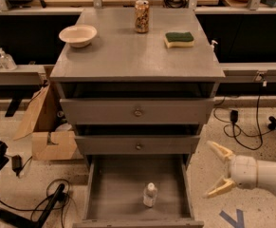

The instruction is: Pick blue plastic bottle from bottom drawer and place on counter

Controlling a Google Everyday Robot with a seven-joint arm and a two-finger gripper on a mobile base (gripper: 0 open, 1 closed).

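You look down on the counter (128,56) from above its front edge, probably fairly near; the gripper (208,170), fingers spread, sits below the front-right corner.

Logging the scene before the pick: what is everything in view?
bottom drawer: one, grey, pulled open
blue plastic bottle: one, clear with white cap, upright in bottom drawer
counter: one, grey, cabinet top
bowl: one, cream, counter left
can: one, brown patterned, counter rear
sponge: one, green-yellow, counter right
knobbed drawers: two, grey, above bottom drawer
cardboard box: one, tan, floor left
gripper: one, cream, open, right of bottom drawer
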